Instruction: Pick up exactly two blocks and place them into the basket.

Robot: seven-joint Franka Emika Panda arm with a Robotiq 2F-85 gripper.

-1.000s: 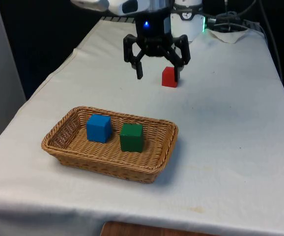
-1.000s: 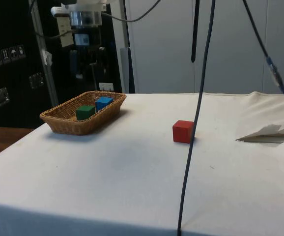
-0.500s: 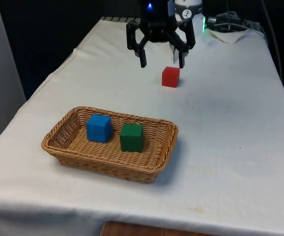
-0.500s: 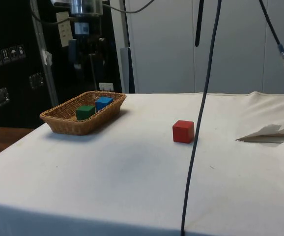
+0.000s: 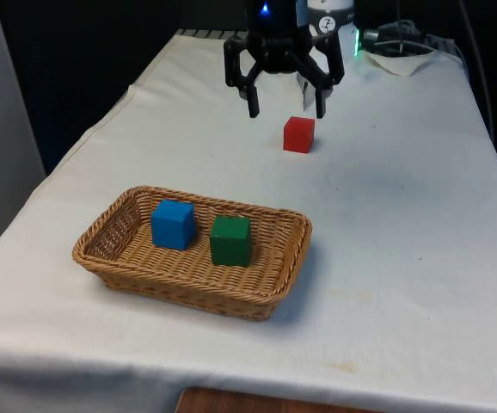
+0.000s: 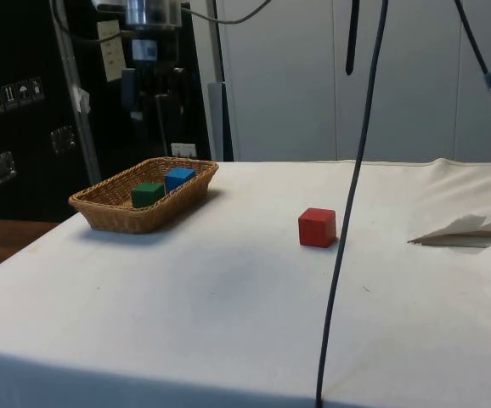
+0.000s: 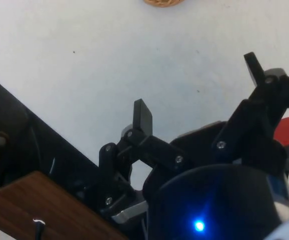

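Jaws spread wide, empty, hanging above counter in front of red block. You have blue block and green block lying in basket.

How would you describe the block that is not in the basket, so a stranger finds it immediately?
Start from the wicker basket on the white tablecloth. Farther along the cloth, beyond the open end effector, stands the red block. It alone sits outside; the blue block and green block lie inside.
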